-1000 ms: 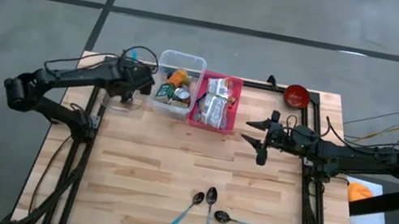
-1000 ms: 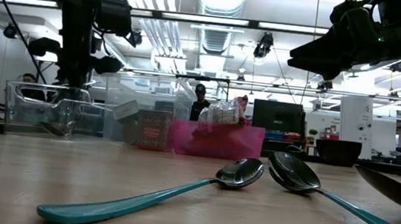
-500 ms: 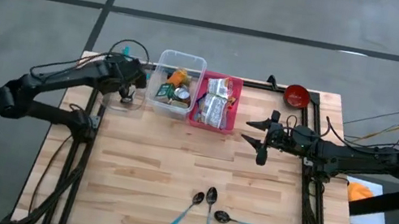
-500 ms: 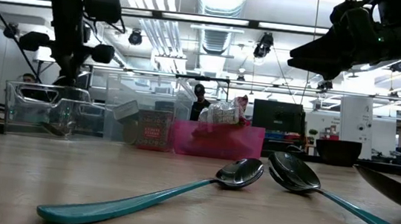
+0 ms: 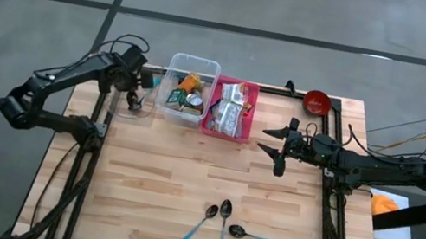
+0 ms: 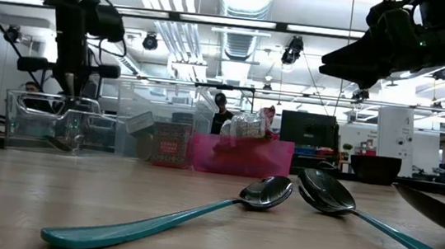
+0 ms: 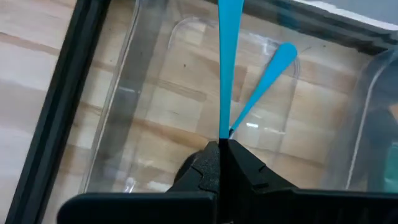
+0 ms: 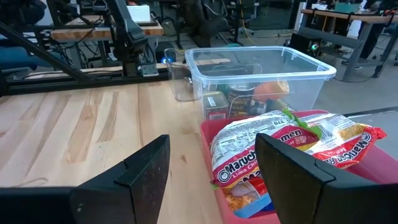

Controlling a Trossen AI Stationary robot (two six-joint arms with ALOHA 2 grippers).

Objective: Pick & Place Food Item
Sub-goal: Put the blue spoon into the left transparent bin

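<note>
My left gripper (image 5: 135, 86) hangs shut over a small clear tub (image 5: 133, 104) at the table's far left. A teal spoon handle (image 7: 224, 68) sticks out from its fingertips (image 7: 222, 144). A second teal handle (image 7: 268, 73) lies in the tub. The food sits in two bins. A clear bin (image 5: 190, 89) holds cans, and a pink bin (image 5: 232, 110) holds ramen packets (image 8: 273, 149). My right gripper (image 5: 272, 144) waits open at mid-right, level, pointing at the bins. My left gripper pinches the held teal handle at its narrow end (image 7: 223, 127) between its two shut fingers. It comes from above, slanting down, and the handle runs across the fingers, slanting up and away from their tips. The fingers hide the rest of the spoon.
Three teal-handled spoons (image 5: 223, 223) lie near the table's front edge, and they fill the foreground of the low view (image 6: 265, 194). A red bowl (image 5: 316, 101) stands at the far right corner. Bare wood lies between the bins and the spoons.
My left gripper has swung toward the table's far left corner and rolled at the wrist. It has stayed shut over the small clear tub. My right arm has kept still.
</note>
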